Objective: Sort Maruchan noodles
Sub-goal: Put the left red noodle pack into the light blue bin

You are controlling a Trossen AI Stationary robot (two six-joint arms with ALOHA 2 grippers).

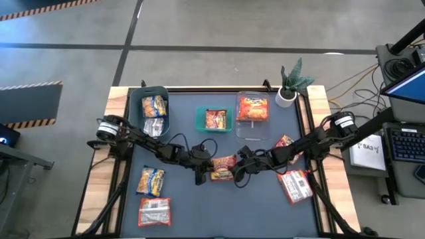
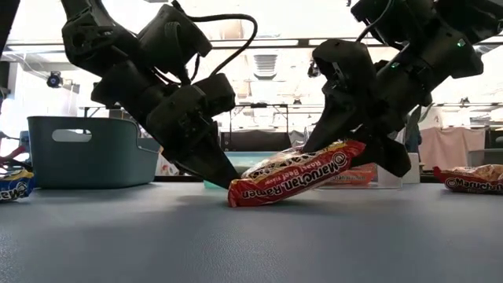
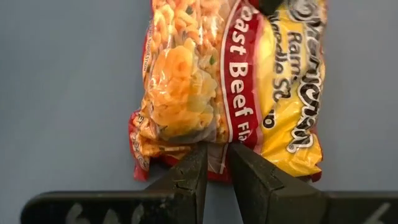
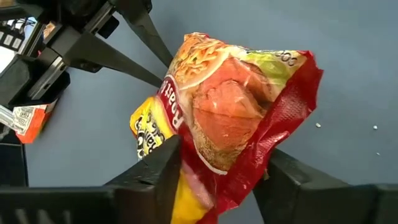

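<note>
- The left pincer [image 1: 201,176] pinches one edge of a red and yellow plastic noodle packet [image 1: 223,168] on the grey table [image 1: 219,212].
- The right pincer [image 1: 240,174] straddles the packet's other, raised end.

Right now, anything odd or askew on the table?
Yes: the red roast beef packet at mid-table is held from one side. The left end effector pinches one sealed edge, the right end effector straddles the other end, which is lifted and crumpled. In the low view it sits tilted, one end on the table.
</note>
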